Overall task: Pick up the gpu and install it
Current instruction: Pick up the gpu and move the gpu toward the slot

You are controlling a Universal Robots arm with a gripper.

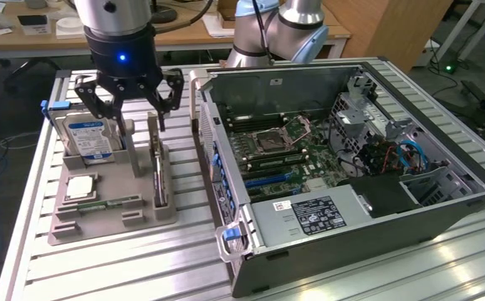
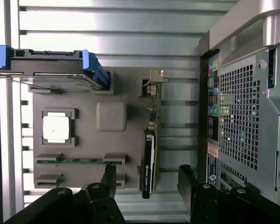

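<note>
Item: gpu (image 1: 158,175), green circuit board with black cooler block and silver end bracket. Stands on edge in the grey plastic holder tray (image 1: 100,226), not yet lifted.

Black-fingered gripper (image 1: 130,113): spread wide, empty, poised above the card.

Open black computer case (image 1: 292,88): installation outstanding.

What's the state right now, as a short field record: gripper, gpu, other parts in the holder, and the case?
gripper: open, above the holder, one finger either side of the gpu's top edge
gpu: standing on edge in its holder slot, not gripped
hard drive: upright in the holder, beside the gpu
CPU: flat in the holder
memory stick: on edge in the holder
computer case: open, on the exterior view's right; gpu not installed
</note>
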